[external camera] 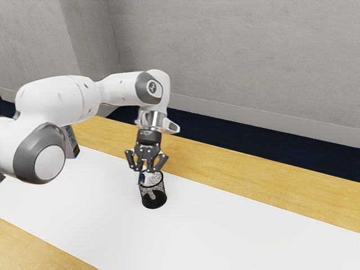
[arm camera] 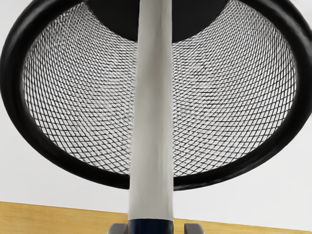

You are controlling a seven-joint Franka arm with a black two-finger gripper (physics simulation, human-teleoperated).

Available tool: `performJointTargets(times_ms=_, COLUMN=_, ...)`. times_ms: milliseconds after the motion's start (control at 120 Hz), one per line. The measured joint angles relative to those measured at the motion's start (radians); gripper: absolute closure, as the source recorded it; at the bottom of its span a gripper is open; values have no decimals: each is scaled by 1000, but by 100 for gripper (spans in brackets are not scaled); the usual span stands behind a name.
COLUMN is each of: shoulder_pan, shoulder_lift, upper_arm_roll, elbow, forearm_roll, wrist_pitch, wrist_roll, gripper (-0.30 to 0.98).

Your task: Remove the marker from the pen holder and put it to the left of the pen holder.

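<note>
Exterior view, clock-face read with the holder point(external camera: 153, 201) at centre and twelve toward that view's upper edge. We found the holder upright on the white surface point(external camera: 242, 228), a round black mesh cup with a dark lower part. The marker point(external camera: 142, 178) was in it, leaning, its dark blue end standing out over the rim at about nine to ten o'clock. Through the mesh we made out its pale body slanting down inside, toward five o'clock.

The gripper point(external camera: 147, 169) hung just above the rim, near eleven to twelve o'clock, pointing down. Its fingers were spread and had no grip on anything. The arm point(external camera: 62, 101) reached in from between nine and ten, bending down over the holder.

Wrist view: we looked into the cup, past its thick black rim and mesh wall to the black base point(arm camera: 112, 12). The pale body ran out across the rim, and its blue end lay between the fingertips of the gripper point(arm camera: 156, 229). One fingertip was right beside the blue end, contact uncertain; a gap separated the other from it.

Surroundings, exterior view again: wood point(external camera: 236, 171) bordered the white surface from ten round to three o'clock, with more at eight. Beyond it we noted a dark blue band point(external camera: 270, 143) and a grey wall point(external camera: 242, 62) toward one. A coloured object point(external camera: 72, 142) stood at ten o'clock, partly hidden by the arm.
</note>
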Motion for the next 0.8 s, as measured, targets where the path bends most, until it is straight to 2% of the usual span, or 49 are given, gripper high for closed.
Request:
performJointTargets(times_ms=208, shoulder_pan=5, shoulder_lift=19, upper_arm_roll=3, elbow=15, forearm_roll=0, wrist_pitch=5, wrist_roll=-5, gripper=65)
performJointTargets(times_ms=442, shoulder_pan=13, shoulder_lift=7, upper_arm_roll=6, elbow=33, forearm_roll=7, wrist_pitch=9, wrist_roll=-6, gripper=74)
performJointTargets(times_ms=492, shoulder_pan=10, shoulder_lift=-37, upper_arm_roll=5, elbow=21, forearm_roll=9, wrist_pitch=10, wrist_roll=-6, gripper=75)
performJointTargets(times_ms=642, shoulder_pan=11, shoulder_lift=-324, upper_arm_roll=3, elbow=-57, forearm_roll=12, wrist_pitch=14, wrist_roll=-7, gripper=77)
performJointTargets(times_ms=725, shoulder_pan=50, shoulder_lift=-373, upper_arm_roll=-3, elbow=-83, forearm_roll=50, wrist_pitch=44, wrist_roll=-5, gripper=77)
performJointTargets(times_ms=800, shoulder_pan=93, shoulder_lift=-381, upper_arm_roll=-10, elbow=-137, forearm_roll=110, wrist_pitch=112, wrist_roll=10, gripper=78)
